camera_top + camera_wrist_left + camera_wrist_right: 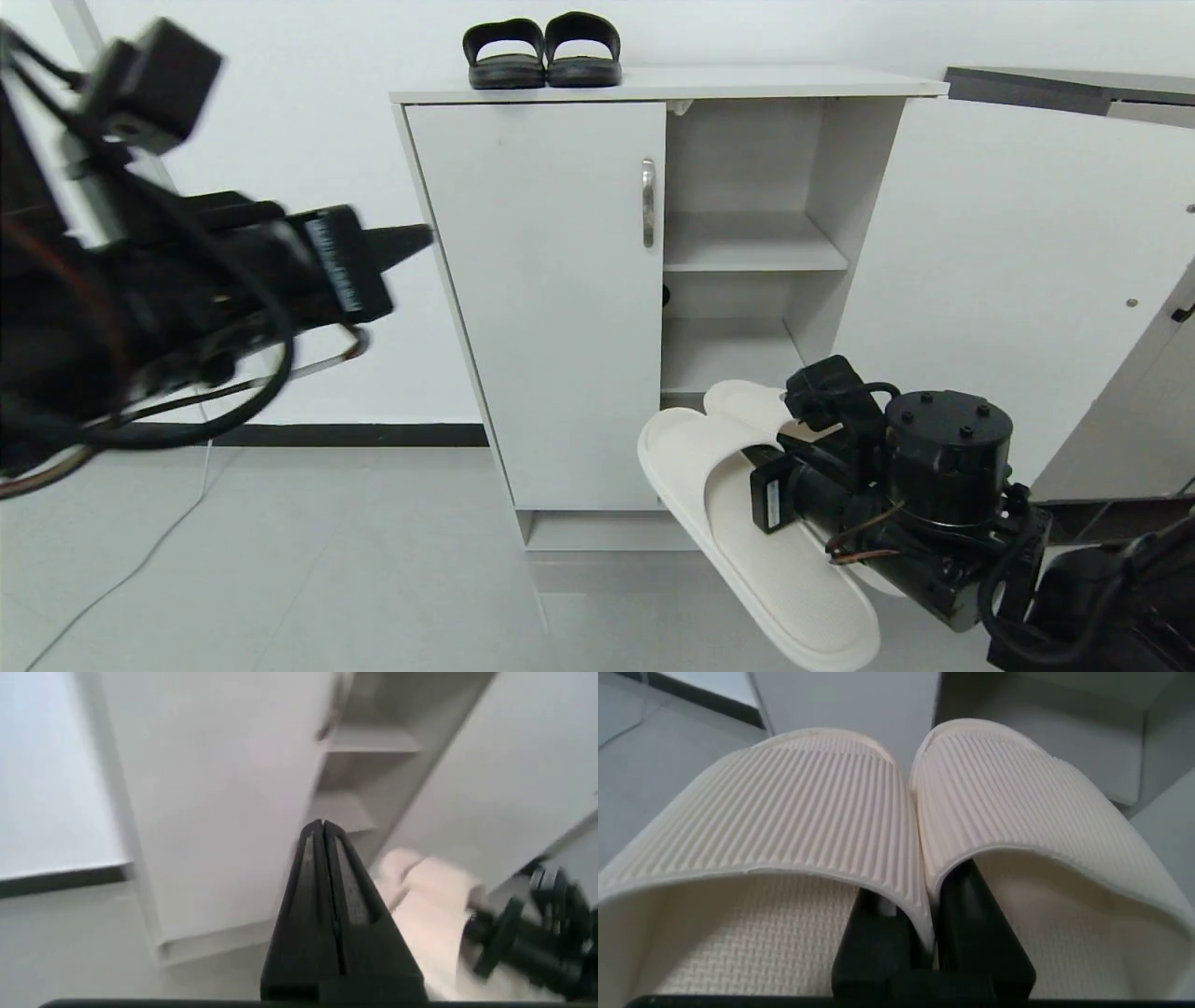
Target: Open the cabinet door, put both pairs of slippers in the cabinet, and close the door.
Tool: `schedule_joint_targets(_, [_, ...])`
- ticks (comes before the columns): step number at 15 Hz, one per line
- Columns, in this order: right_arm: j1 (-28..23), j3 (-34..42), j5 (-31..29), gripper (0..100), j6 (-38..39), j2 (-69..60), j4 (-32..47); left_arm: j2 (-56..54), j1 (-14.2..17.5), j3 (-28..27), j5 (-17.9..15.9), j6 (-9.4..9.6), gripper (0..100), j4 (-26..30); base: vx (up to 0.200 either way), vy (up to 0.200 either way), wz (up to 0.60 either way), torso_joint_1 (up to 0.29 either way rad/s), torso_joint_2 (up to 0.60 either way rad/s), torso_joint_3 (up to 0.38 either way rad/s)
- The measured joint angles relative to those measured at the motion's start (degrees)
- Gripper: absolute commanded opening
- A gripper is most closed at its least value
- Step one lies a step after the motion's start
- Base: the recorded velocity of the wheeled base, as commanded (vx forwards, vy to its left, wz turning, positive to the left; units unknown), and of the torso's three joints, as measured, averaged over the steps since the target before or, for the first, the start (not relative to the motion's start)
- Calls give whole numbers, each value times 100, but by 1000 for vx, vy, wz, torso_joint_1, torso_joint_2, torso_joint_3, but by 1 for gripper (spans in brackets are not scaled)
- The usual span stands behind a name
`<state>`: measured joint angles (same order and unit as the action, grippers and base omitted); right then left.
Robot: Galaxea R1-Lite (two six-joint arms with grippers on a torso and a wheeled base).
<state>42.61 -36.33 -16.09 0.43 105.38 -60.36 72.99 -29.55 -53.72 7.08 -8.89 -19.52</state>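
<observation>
A pair of white slippers (738, 504) hangs in front of the cabinet's open right half, toes pointing toward the lower shelf (724, 359). My right gripper (920, 929) is shut on them, its fingers (976, 924) pinching the two inner straps together. The slippers (822, 803) are ribbed on top. A pair of black slippers (543, 51) stands on the cabinet top (747, 82). The left door (541, 308) with its metal handle (648, 203) is closed. The right door (1027, 261) is swung wide open. My left gripper (415, 241) is shut on nothing, raised left of the cabinet.
The open side has an upper shelf (747, 245) with bare space above and below it. Grey tiled floor (327, 569) stretches in front. A thin cable (140, 560) lies on the floor at the left. In the left wrist view, my shut left gripper (322, 835) points at the cabinet.
</observation>
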Motion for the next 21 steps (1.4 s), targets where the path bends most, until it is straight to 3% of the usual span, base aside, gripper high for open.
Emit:
schedule_joint_targets(3, [0,-199,-334,0,1,193,26,-1853,141,677,892,211,0,1271,0,0,0,0,0,0])
schedule_joint_targets(4, [-7,-243,-400,0,4,229,41,-2500,356,933,1075,279,0,1588,0,0,0,0,0,0])
schedule_joint_targets(5, [-7,-267,-421,0,4,256,44,-3099,695,1203,1221,367,0,1799,0,0,0,0,0,0])
schedule_joint_targets(7, [-7,-291,-429,0,4,286,44,-4275,1682,1796,1445,544,0,2082,0,0,0,0,0,0])
schedule_joint_targets(9, [6,-286,-432,0,1,300,44,-5311,2517,2476,1486,722,0,2274,0,0,0,0,0,0])
schedule_joint_targets(11, [15,-269,-435,0,-5,293,34,-6175,2914,3348,1354,870,0,2375,0,0,0,0,0,0])
schedule_joint_targets(13, [74,-243,-432,0,-7,297,28,-6769,2973,4106,1204,933,0,2328,0,0,0,0,0,0])
schedule_joint_targets(15, [127,-201,-432,0,-7,306,37,-7062,2965,4866,864,924,0,1841,0,0,0,0,0,0])
schedule_joint_targets(16, [135,-188,-432,0,-10,308,30,-7151,2968,5133,569,789,0,1777,0,0,0,0,0,0])
schedule_joint_targets(18, [135,-168,-416,0,-10,313,30,-7246,2962,5309,345,739,0,1760,0,0,0,0,0,0])
schedule_joint_targets(20, [151,-165,-385,0,-10,330,17,-7288,2965,5350,-422,791,0,1927,0,0,0,0,0,0])
schedule_joint_targets(21, [162,-165,-385,0,-7,345,12,-7296,2957,5357,-541,848,0,1944,0,0,0,0,0,0])
